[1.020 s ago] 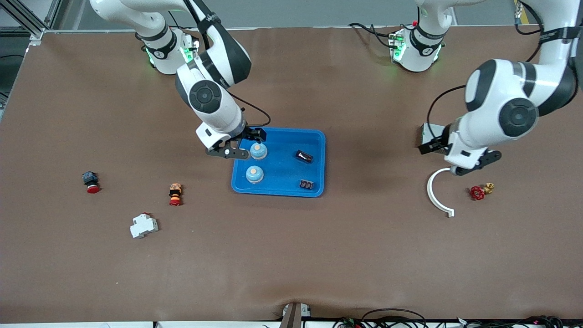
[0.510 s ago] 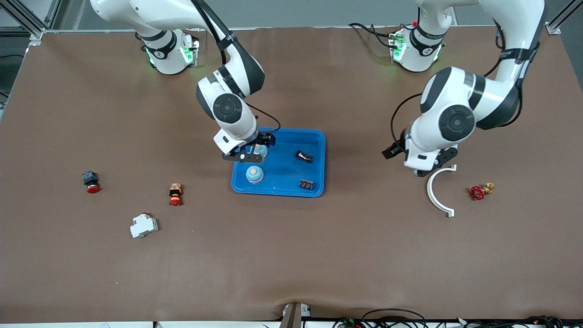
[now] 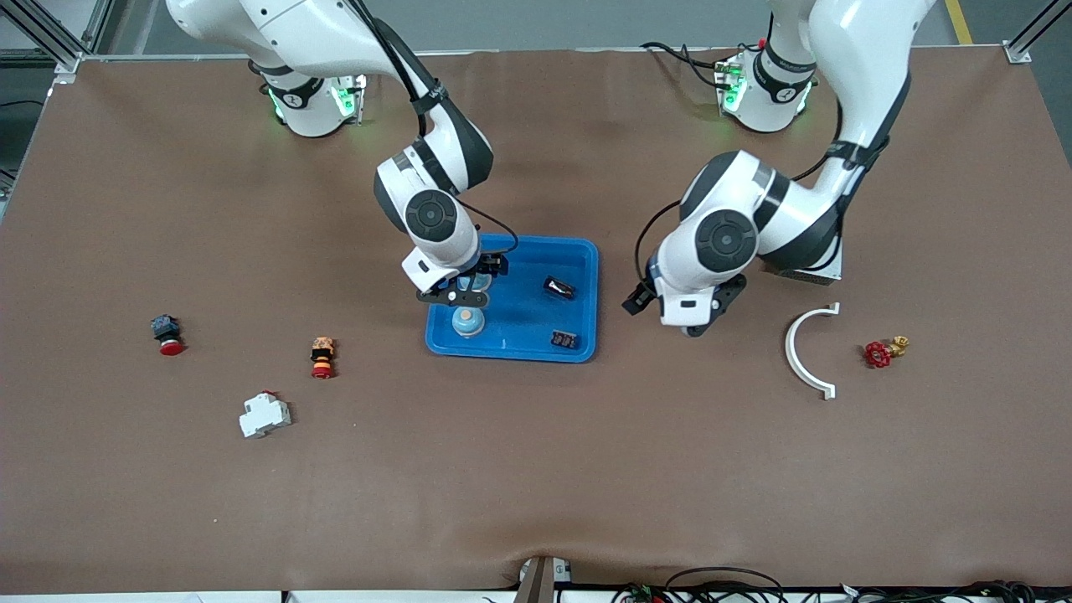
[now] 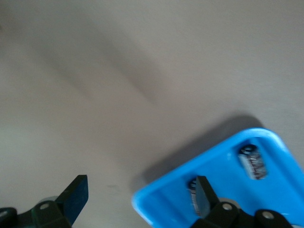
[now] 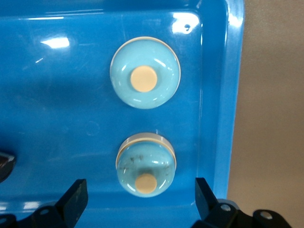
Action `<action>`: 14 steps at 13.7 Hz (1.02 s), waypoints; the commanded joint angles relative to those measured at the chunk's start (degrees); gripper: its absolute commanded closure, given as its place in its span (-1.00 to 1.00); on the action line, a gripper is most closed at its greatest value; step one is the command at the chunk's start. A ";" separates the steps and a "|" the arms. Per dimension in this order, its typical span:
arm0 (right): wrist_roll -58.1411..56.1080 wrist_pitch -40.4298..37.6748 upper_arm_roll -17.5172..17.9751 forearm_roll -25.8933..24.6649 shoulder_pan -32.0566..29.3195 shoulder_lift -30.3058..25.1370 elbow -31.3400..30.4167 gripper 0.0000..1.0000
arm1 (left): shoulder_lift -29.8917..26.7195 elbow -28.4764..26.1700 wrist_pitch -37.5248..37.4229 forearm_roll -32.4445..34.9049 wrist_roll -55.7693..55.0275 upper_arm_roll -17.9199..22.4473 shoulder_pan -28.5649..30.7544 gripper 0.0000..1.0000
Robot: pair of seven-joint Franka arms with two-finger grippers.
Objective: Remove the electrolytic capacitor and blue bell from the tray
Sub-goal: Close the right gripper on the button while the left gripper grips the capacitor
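Note:
Two light-blue bells with tan buttons sit in the blue tray [image 3: 578, 260], at its right-arm end. One bell [image 3: 468, 321] [image 5: 145, 72] is nearer the front camera. The other bell [image 5: 146, 164] lies under my right gripper [image 3: 465, 293] [image 5: 141, 199], which is open with a finger on each side of it, not touching. Two black capacitors [image 3: 559, 288] [image 3: 564, 339] [image 4: 251, 161] lie at the tray's left-arm end. My left gripper [image 3: 691, 327] [image 4: 140, 197] hangs open and empty over the table just beside that end of the tray.
A white curved piece [image 3: 791, 356], a red valve [image 3: 878, 354] and a grey box [image 3: 808, 272] lie toward the left arm's end. Two red push buttons [image 3: 167, 333] [image 3: 322, 357] and a white breaker [image 3: 265, 414] lie toward the right arm's end.
My left arm swung from over the white curved piece toward the tray. My right gripper shifted over the tray and now covers the farther bell. Both stayed open.

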 commanded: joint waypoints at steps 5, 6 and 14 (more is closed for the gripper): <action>0.50 3.74 -0.31 -0.52 0.32 2.94 -0.10 -1.00 | 9.08 6.54 6.80 -0.13 -13.12 0.55 -6.89 -1.00; 0.41 4.00 -0.31 -0.52 0.49 3.21 -0.10 -1.00 | 9.69 6.63 6.97 -0.13 -13.29 0.64 -7.25 -1.00; 0.50 3.39 -0.31 -0.61 0.67 4.61 -0.36 -1.00 | 14.80 7.25 14.18 1.63 -17.78 6.77 -15.41 -0.72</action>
